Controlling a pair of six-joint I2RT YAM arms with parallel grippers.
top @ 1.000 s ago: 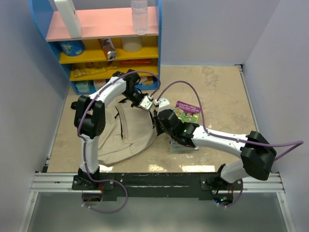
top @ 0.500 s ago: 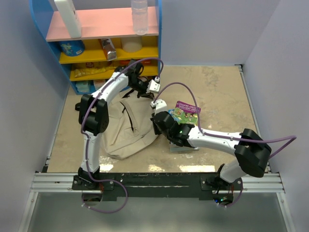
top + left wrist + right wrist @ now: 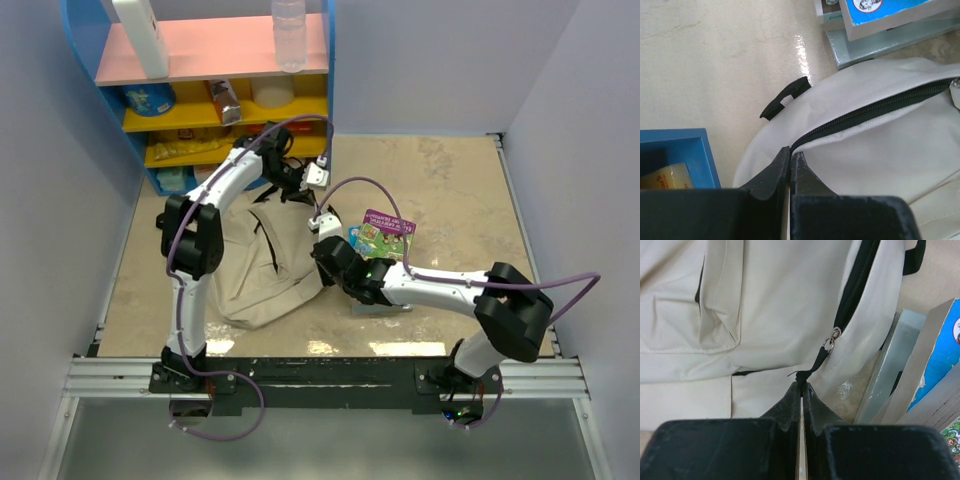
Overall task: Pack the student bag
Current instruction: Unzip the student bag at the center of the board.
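Student bag (image 3: 262,275) lies flat on the counter (image 3: 450,180) with its front pocket (image 3: 695,305) facing up. A black zipper (image 3: 856,280) runs along its upper right edge.

The left pincer (image 3: 790,155) sits at the far end of the student bag. Its jaws are pressed together on the cream fabric just where the zipper begins, close to a short black strap loop (image 3: 785,97).

The right pincer (image 3: 801,385) is at the bag's right edge. Its jaws are closed flat on the black zipper pull (image 3: 812,365), and the cord bends on its way from the fingertips up to the metal ring on the slider.

Just beside the bag's right side, a stack of books (image 3: 380,243) rests on a grey box (image 3: 890,370). Past the bag's far end stands a blue shelf unit (image 3: 200,110) with yellow boards.
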